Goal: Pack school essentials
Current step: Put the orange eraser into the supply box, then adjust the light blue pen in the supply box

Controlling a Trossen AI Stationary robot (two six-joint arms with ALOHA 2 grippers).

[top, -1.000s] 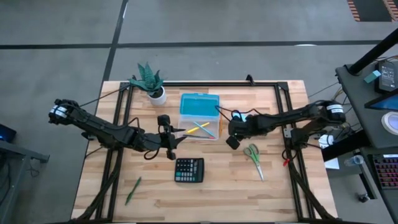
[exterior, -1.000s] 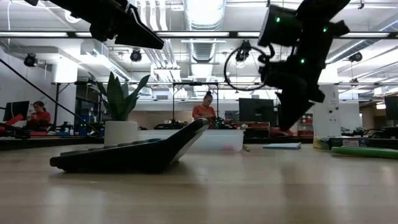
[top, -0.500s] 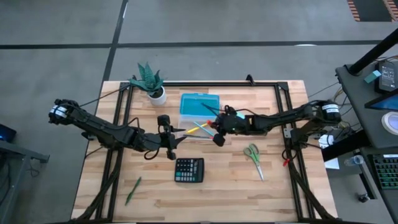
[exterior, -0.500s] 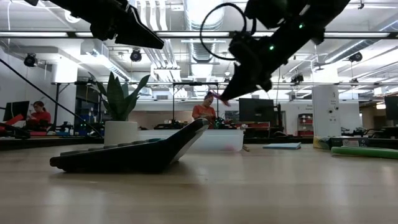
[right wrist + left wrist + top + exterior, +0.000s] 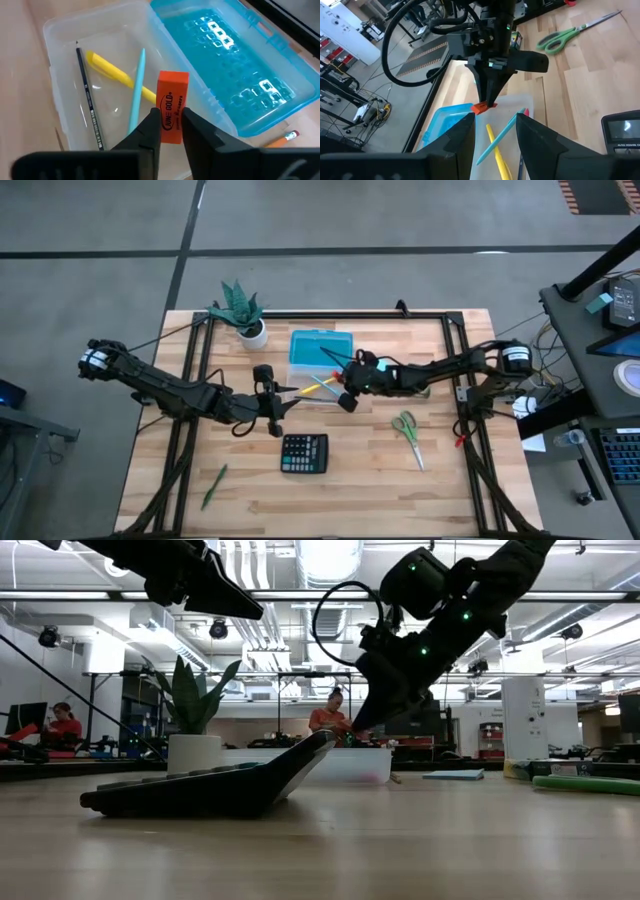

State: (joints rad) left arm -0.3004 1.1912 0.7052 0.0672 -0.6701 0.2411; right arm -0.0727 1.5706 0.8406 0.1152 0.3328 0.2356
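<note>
Light: bright, even overhead | glare: long ceiling light strips | blur: foreground pale wooden table, soft

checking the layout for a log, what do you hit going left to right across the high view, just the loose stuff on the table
green pen → potted plant → calculator → right end effector holding the orange eraser over the open pencil case → green-handled scissors

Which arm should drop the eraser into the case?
Right. The right gripper is shut on the orange rectangular eraser, directly above the clear plastic pencil case. The left gripper waits open beside the case, holding nothing.
</note>
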